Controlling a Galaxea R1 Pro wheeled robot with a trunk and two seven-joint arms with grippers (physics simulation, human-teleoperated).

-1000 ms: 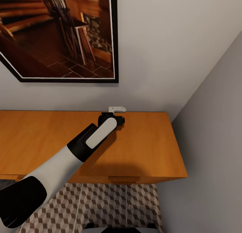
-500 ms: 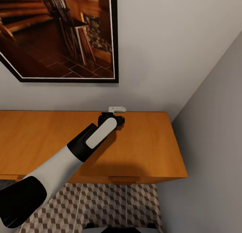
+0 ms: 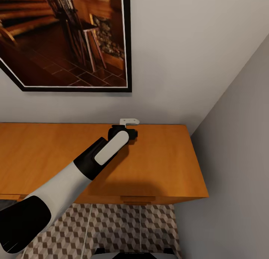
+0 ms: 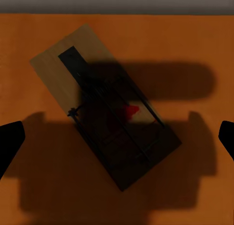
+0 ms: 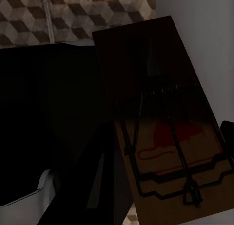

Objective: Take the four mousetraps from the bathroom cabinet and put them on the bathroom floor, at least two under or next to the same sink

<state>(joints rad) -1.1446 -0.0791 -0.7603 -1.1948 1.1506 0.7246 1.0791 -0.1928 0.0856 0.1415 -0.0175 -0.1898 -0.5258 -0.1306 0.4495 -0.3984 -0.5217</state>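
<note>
The left arm is stretched out over the top of the cabinet, its gripper poised near the back edge by the wall, and compared with a second ago it has barely shifted, just a hair's creep to the side. Looking down from that wrist, a mousetrap lies flat on the orange wood, turned at an angle, red spot showing, sitting in the gripper's shadow between the two dark fingertips, which stand wide apart on either side and touch nothing. So the grab isn't made yet; I'd say the arm is lining up to drop and close. Meanwhile the right gripper seems to have a second mousetrap held close by the lens, with patterned floor beyond, though it's too dark to tell whether its jaws are actually clamped on it.
</note>
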